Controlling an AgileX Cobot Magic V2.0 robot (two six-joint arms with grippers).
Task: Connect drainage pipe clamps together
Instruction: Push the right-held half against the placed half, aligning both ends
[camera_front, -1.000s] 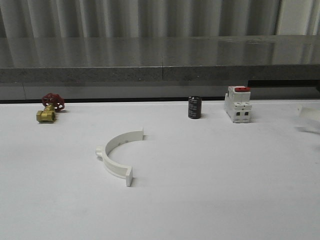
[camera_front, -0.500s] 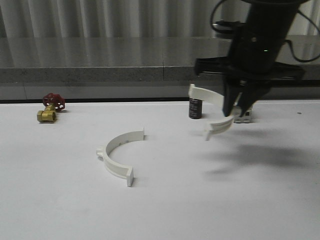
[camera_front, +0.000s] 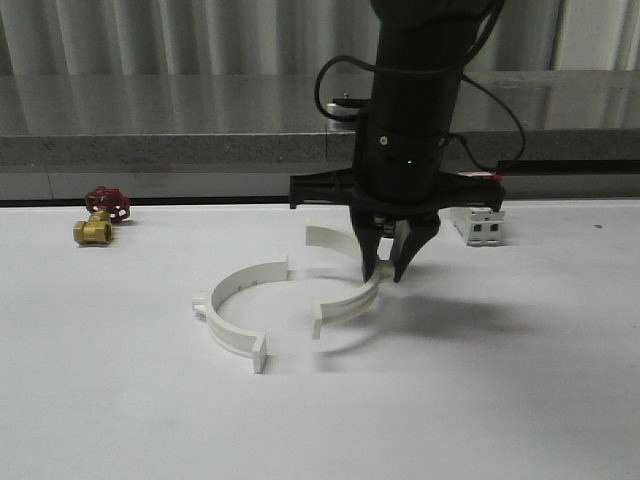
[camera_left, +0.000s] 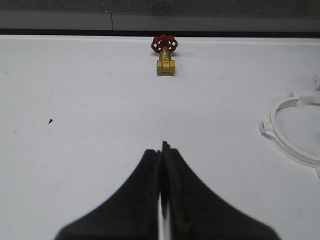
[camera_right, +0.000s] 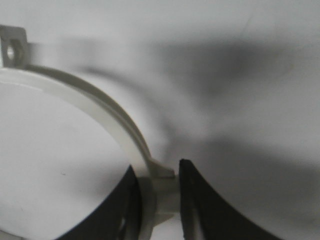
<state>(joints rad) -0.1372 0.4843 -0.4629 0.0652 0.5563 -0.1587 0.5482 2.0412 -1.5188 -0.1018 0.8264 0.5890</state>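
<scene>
since half a second ago the right pincer (camera_front: 388, 272) has carried its clamp half (camera_front: 345, 290) leftward, from beside the black cylinder to just right of the other clamp half (camera_front: 232, 310) lying on the white table (camera_front: 500, 400). its fingers (camera_right: 200, 205) are closed on the carried half at the side lug, open side facing the lying one, the two near but apart. the left pincer (camera_left: 162, 170) is closed and holds nothing. behind the right arm stands a white breaker (camera_front: 478, 225); far left sits a brass valve (camera_front: 100, 215).
</scene>
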